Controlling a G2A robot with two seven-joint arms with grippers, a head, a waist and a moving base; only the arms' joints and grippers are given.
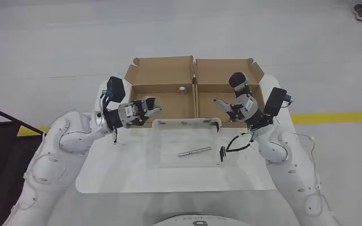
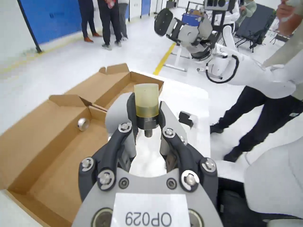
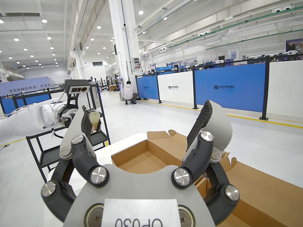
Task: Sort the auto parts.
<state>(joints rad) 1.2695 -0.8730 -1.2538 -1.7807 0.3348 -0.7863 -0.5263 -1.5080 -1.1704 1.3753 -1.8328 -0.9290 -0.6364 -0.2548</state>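
Two boxes stand side by side at 12 o'clock on the desk [image 1: 113,169]: the left box [image 1: 169,100] and the right box [image 1: 218,73]. Both have their flaps open, so parts can drop straight in. A shiny ring [image 2: 83,123] lies alone in the left box, near its far wall.

The left end effector [image 2: 147,113] is at about 10 o'clock, over the near edge of the left box. Its two fingers are closed tight on a part [image 2: 146,106]. They pinch its dark metal base. The pale yellow top sticks out past the fingertips, and a small screw end points back toward the wrist. I think the part is held over that box so it can be let go into it.

The right end effector [image 3: 149,114] is at about 2 o'clock, above the right box. Its fingers are spread wide and hold nothing. I think it is ready to pick up something new.

A thin metal rod [image 1: 194,151] lies flat in a clear tray [image 1: 169,161] near 6 o'clock, well apart from both end effectors. It is not yet sorted.
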